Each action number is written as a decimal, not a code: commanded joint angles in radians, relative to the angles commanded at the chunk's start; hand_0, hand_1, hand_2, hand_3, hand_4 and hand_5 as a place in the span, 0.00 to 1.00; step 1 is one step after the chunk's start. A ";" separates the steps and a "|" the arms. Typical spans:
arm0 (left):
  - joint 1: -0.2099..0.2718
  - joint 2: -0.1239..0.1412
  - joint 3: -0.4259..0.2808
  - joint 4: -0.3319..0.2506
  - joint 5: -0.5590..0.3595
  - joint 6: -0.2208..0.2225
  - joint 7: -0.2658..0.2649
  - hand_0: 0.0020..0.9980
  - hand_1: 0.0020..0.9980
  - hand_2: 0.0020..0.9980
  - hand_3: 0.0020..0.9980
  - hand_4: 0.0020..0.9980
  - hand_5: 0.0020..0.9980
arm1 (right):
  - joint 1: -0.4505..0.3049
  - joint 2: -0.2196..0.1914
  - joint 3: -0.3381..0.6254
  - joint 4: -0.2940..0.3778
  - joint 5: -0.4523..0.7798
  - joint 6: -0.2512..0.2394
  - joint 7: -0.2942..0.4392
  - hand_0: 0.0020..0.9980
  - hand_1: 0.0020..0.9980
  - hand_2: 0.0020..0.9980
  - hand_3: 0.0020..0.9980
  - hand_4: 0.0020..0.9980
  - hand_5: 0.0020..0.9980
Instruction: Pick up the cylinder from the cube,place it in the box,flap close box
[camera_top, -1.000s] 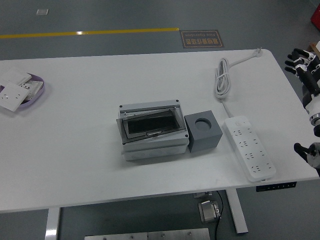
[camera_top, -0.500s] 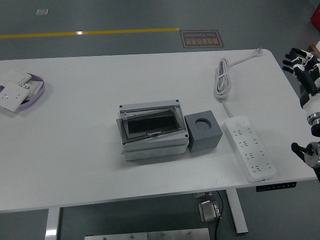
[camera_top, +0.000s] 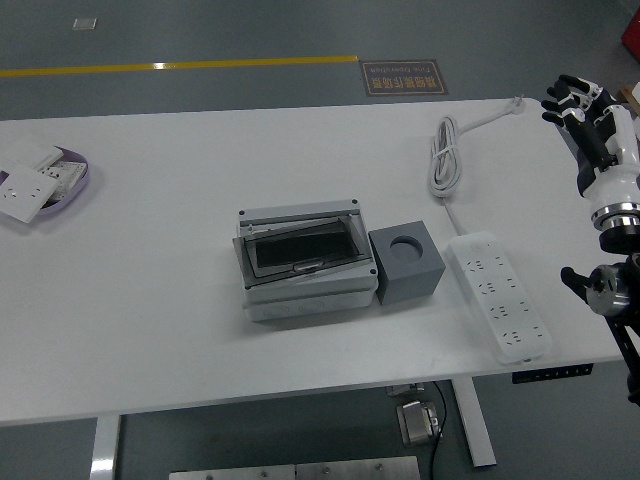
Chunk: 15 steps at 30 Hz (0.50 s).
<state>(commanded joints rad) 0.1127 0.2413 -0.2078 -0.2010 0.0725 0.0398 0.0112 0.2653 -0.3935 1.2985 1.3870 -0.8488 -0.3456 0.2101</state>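
**Right hand rises at the bench's far right edge**

Since the earlier frame the right hand (camera_top: 578, 100) has moved up and inward, now hanging at about 2 o'clock from the box, off the bench's (camera_top: 150, 330) right edge, fingers spread and holding nothing. The left arm is out of view.

Nearest, toward 6 o'clock, the bench's front strip lies bare. At centre sits the box (camera_top: 305, 262), its clear flap appearing to lie down over a dark interior; whether anything is inside cannot be told. Touching its right side, at 3 o'clock, stands the grey cube (camera_top: 405, 264), whose round socket looks empty: no cylinder shows anywhere, so it may already be in the box. A white power strip (camera_top: 498, 295) lies just beside the cube at 3 o'clock, its coiled cable (camera_top: 444, 155) further back at 1 o'clock. Far left, at 10 o'clock, a tray (camera_top: 72, 185) holds white switch plates.

The step in hand seems to be the approach: the hand should clear the power strip and come down from above.
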 joint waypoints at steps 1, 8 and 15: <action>-0.002 0.000 -0.004 0.000 0.004 0.000 0.000 0.63 0.65 0.63 0.67 0.72 0.25 | 0.008 0.000 -0.007 -0.003 -0.001 -0.001 -0.001 0.65 0.59 0.61 0.64 0.80 0.37; 0.011 -0.020 -0.004 -0.004 0.007 0.001 0.004 0.63 0.65 0.63 0.67 0.72 0.25 | 0.081 -0.005 -0.075 -0.024 0.003 -0.004 -0.006 0.65 0.59 0.61 0.64 0.79 0.36; 0.006 -0.016 -0.016 -0.003 0.015 0.003 0.001 0.63 0.65 0.63 0.67 0.72 0.25 | 0.100 0.000 -0.111 -0.029 0.009 -0.003 -0.008 0.66 0.59 0.61 0.64 0.78 0.36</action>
<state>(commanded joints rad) 0.1192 0.2249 -0.2238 -0.2041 0.0871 0.0427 0.0123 0.3652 -0.3934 1.1879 1.3579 -0.8403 -0.3488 0.2023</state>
